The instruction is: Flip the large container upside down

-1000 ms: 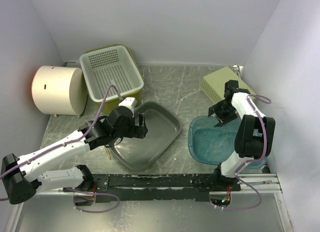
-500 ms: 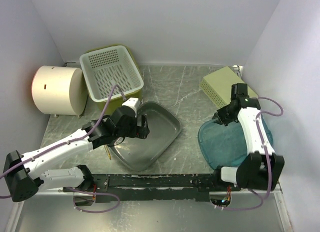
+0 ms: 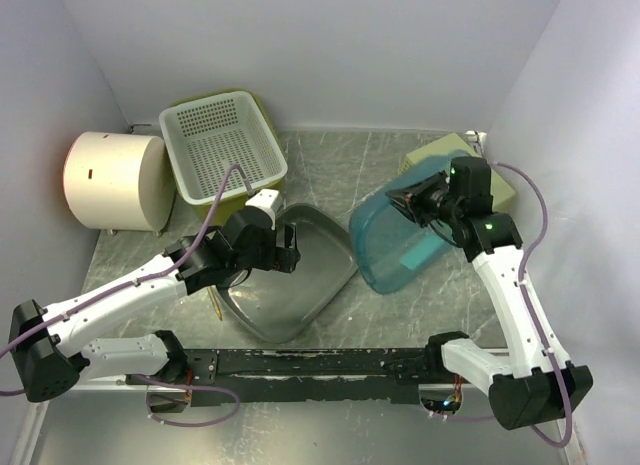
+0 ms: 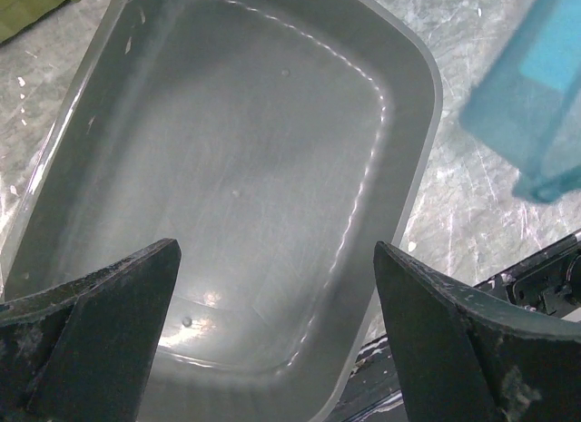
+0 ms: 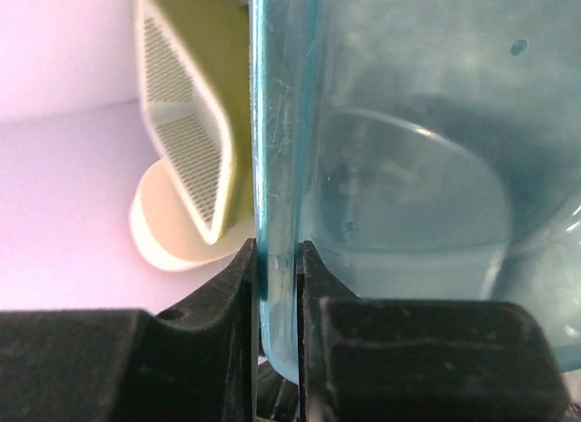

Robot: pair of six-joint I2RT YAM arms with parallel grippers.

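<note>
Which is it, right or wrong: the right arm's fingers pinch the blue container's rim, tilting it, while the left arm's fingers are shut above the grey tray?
Wrong in one respect: the left wrist view shows the left arm's fingers wide open, not shut, above the grey tray. The rest holds.

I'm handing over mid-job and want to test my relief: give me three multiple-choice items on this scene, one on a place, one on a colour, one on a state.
1. What lies under the left gripper? A) grey tray B) white basket C) cream drum
2. What colour is the container in the right gripper? A) yellow B) translucent blue C) red
3. How is that container placed? A) flat on the table B) held up, tilted C) upside down on the table
Answers: 1 A, the tray fills the left wrist view between open jaws; 2 B, blue in every view; 3 B, the right jaws pinch its rim and the top view shows it tipped.
</note>
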